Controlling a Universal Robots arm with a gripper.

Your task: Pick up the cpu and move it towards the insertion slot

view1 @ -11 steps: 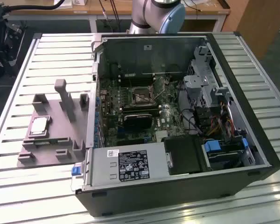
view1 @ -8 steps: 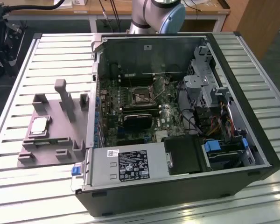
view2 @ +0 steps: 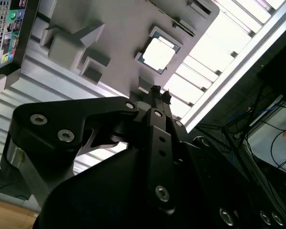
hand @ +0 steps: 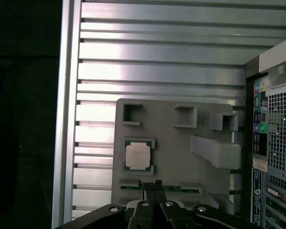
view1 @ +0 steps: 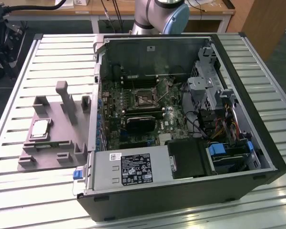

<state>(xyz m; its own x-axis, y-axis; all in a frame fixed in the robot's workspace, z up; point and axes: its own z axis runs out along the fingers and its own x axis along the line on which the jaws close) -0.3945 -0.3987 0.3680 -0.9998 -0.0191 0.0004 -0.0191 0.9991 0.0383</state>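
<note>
pincer closed, prob. empty, apart from cpu on grey tray w/ raised blocks; pc case beside

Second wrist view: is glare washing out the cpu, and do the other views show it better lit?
Second wrist view: yes, glare bleaches the cpu near white, and the table slats beside it too. First wrist view: the cpu is evenly lit, with its dark rim distinct. Exterior view: the cpu reads pale but stands out against the grey holder.

cpu top unobstructed; grey blocks stand beside.
</note>
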